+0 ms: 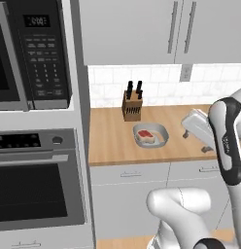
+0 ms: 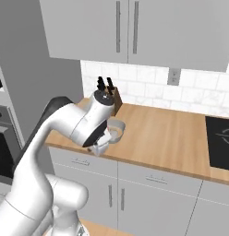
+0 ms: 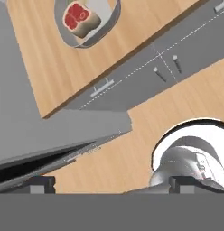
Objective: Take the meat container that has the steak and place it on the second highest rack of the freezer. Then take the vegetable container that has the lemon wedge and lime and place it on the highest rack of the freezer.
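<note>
Item: meat container, grey, oval, shallow-walled. It stands on the wooden desk, just in front of the knife block and apart from it.

Contents: the steak, red top with a pale edge, lying flat inside. From the hand view the container is cut off by the top edge, so only part of its wall and the steak show. From the right base view the arm covers most of it, and only a piece of grey rim shows (the steak is hidden there).

Item: gripper, white, hanging over the desk to the right of the container, not touching it. Its fingers stand wide apart with nothing between them; in the hand view only their dark tips show at the bottom.

Surroundings: microwave and oven stacked to the left; grey wall cabinets above; drawer fronts under the desk; a black cooktop, cut off at the right edge.
</note>
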